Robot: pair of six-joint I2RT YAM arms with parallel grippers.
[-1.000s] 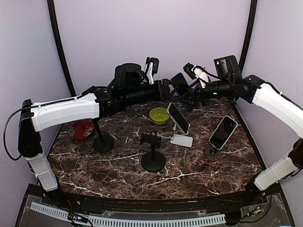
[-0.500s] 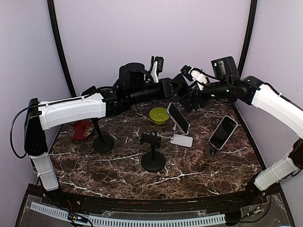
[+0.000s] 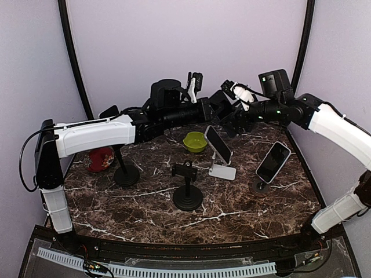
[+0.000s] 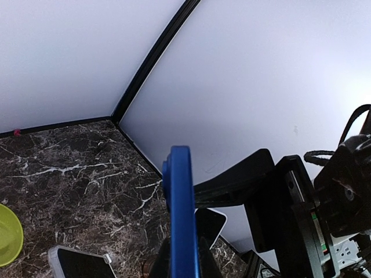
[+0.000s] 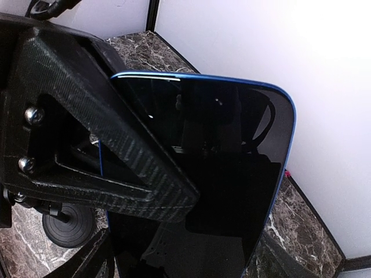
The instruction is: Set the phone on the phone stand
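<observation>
Blue phone (image 5: 232,174) is up in the air over the back of the table. My left gripper (image 3: 216,108) just snapped shut on it. Right gripper (image 3: 232,120) stands wide, and I can't tell if it's gripping. Looks like a handover before the stand (image 3: 186,188).

We can read no text, brand, number or sign anywhere in these views. The screen of the blue-edged phone (image 5: 232,162) is dark and shows only reflections. Just right of the green bowl (image 3: 195,141), the phone on the white stand (image 3: 218,145) has a blank dark screen. Farther right of the bowl, the phone on the black stand (image 3: 273,162) is dark too. Any marking on the arms' housings is too small for us to make out.
</observation>
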